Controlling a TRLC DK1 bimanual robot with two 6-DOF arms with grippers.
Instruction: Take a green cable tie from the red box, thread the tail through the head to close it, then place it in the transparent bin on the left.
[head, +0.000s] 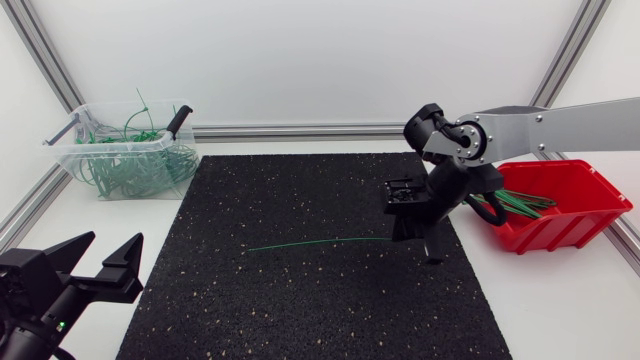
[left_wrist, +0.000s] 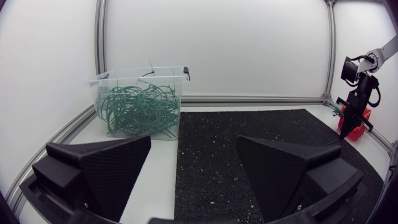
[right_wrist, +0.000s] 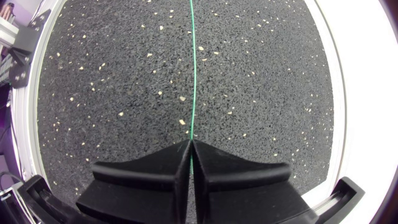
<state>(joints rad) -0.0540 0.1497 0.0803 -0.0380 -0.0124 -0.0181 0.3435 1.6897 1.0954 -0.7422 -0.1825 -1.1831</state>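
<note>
One end of green cable tie (right_wrist: 193, 74) is pinched in fully closed R gripper (right_wrist: 189, 146), rest stretched ahead. L gripper (left_wrist: 194, 143) is spread wide, empty. Slip/twist is risked w/ so thin a hold.

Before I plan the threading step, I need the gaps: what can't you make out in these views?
- Held end of the cable tie, head or tail: hidden inside the right claw, right wrist view.
- Its far tip: cut off by that view's edge; too thin in the head view.
- Red box contents: partly behind the right arm, head view.
</note>
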